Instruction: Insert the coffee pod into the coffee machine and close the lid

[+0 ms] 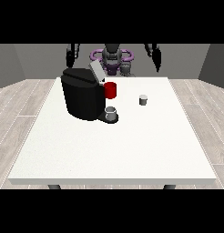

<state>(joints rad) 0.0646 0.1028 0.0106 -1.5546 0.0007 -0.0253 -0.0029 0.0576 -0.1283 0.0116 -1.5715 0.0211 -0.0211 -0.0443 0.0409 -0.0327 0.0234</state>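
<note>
Grey and small, the coffee pod [143,100] stands upright on the white table [132,145], to the view's right of the coffee machine [83,94] and well apart from it, with bare tabletop between them. Nothing touches the pod.

The coffee machine is a black block standing on the left half of the table toward the far edge. Its lid [96,71] is a pale grey flap, raised and tilted, rising from the machine's top at the side facing the pod. Just under the lid, a red part [110,90] projects from the machine's front. Below that, a small grey cup [111,112] sits on the machine's dark base plate.

The robot stands behind the far edge of the table, its torso [112,59] dark with purple rings at either side. Both arms are held up above the table and away from everything on it. The hand at the view's left [70,57] hangs above the machine's far corner, and the hand at the view's right [156,58] hangs near the far edge beyond the pod. Both hands hold nothing; how their fingers lie cannot be told.
</note>
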